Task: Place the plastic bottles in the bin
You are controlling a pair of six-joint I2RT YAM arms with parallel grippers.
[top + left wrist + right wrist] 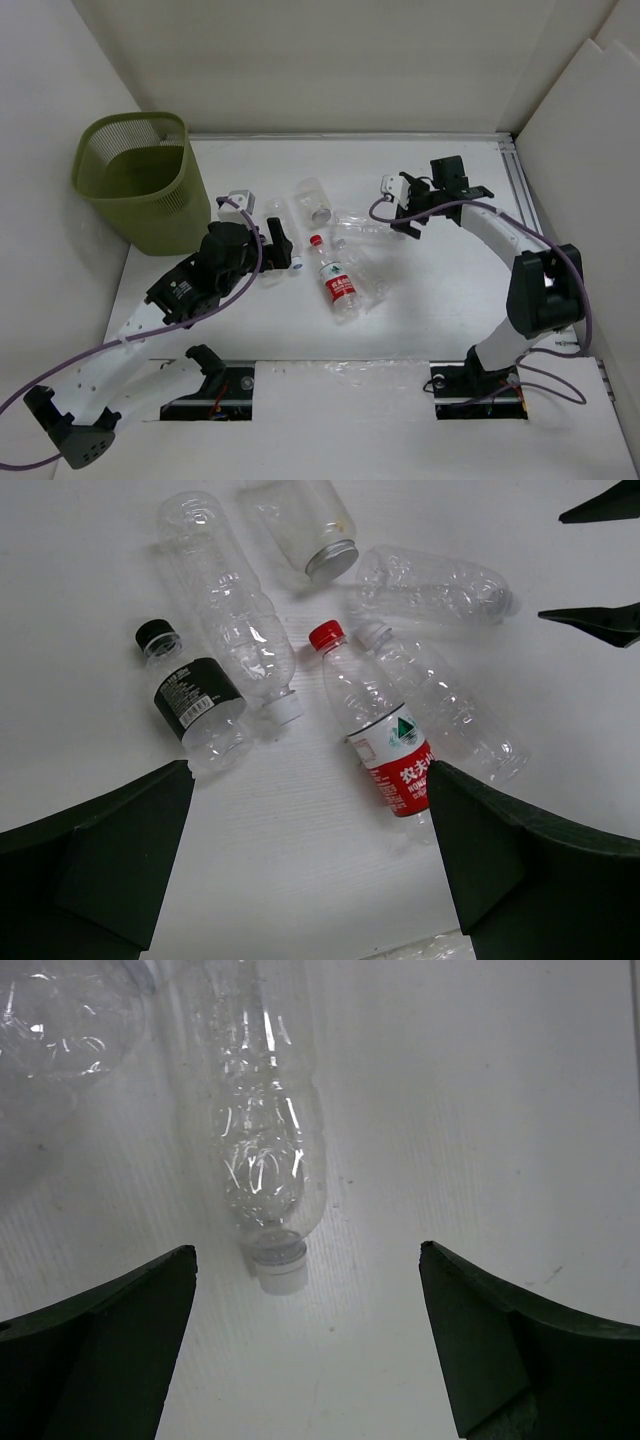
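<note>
Currently the red-capped bottle [337, 282] lies flat, cap pointing far-left.

White table [450, 290] bears bottles [338, 283], seemingly the bin [140, 190].

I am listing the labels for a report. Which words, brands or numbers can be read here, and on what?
"农夫山": white characters on the red-capped bottle, on its red label below a green logo; the small print is unreadable.
On the black-capped bottle: white print and a barcode on its black label, too small to read.
The clear bottles show no label.
</note>
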